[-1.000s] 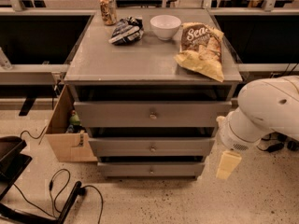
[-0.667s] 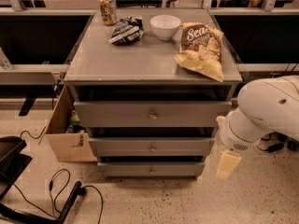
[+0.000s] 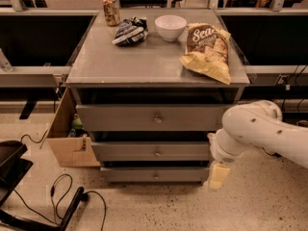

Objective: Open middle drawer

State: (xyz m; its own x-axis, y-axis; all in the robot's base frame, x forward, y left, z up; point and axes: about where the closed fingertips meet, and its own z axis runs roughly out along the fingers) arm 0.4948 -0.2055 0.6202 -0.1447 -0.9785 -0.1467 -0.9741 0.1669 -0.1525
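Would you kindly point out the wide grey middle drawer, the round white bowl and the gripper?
wide grey middle drawer [image 3: 130, 151], camera view, front panel.
round white bowl [image 3: 170, 29], camera view, outer wall.
gripper [image 3: 217, 176], camera view, tip, beside lowest drawer [image 3: 130, 174].

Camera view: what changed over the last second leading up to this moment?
The gripper dropped slightly and shifted left with the arm, ending by the cabinet's lower right corner. It has taken hold of nothing. The middle drawer has not moved, and the other drawers and the items on top stayed put.
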